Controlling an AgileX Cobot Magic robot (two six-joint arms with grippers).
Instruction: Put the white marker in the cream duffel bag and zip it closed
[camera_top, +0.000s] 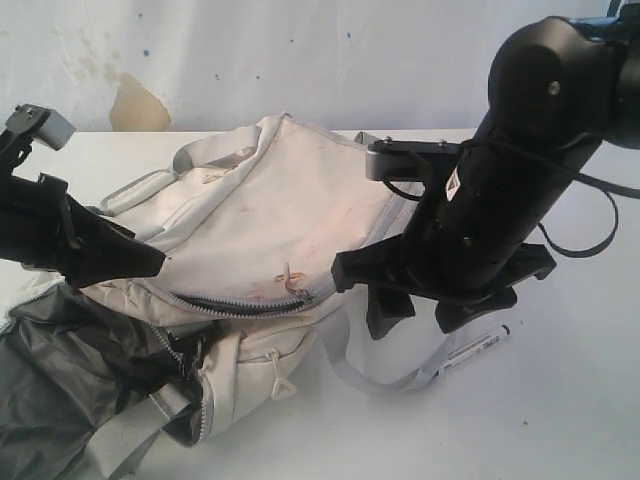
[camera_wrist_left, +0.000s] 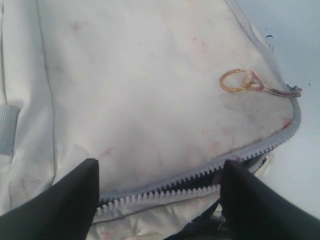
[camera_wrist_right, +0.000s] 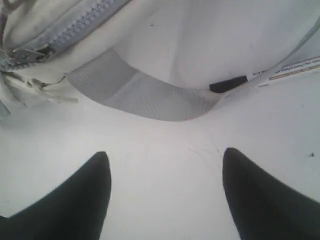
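exterior view: the cream duffel bag (camera_top: 270, 200) lies slumped on the table (camera_top: 570, 410), its zipper (camera_top: 235, 304) partly undone and dark grey lining (camera_top: 60, 370) spilling out at one end. the white marker (camera_top: 478, 346) is not in the bag. it lies on the table just off the bag's side, against a loop of the bag's grey strap (camera_top: 385, 378). the right gripper (camera_top: 380, 300) hangs well above the table, near the bag's side. the left gripper (camera_top: 135, 262) sits at the bag's opposite end, by the open stretch of zipper.

left wrist view: we see the left gripper (camera_wrist_left: 160, 175) with its jaws spread wide, straddling the gaping zipper (camera_wrist_left: 200, 172) on the bag's top panel, with nothing pinched. a gold ring (camera_wrist_left: 235, 80) rests on the bag near the zipper's closed end.

right wrist view: the right gripper (camera_wrist_right: 165, 170) also has its jaws spread and empty, above bare table (camera_wrist_right: 165, 145). ahead of it the marker (camera_wrist_right: 272, 75) lies beside the bag's corner, its black cap (camera_wrist_right: 227, 84) touching the grey strap (camera_wrist_right: 145, 95).

we judge the job to be at its first step, the pick-up. the next move calls for the right gripper to go out from the bag to the marker, set its jaws across the slim barrel clear of the grey strap, and close. the bag's opening looks narrow to us, so the left gripper may need to hold it wider.
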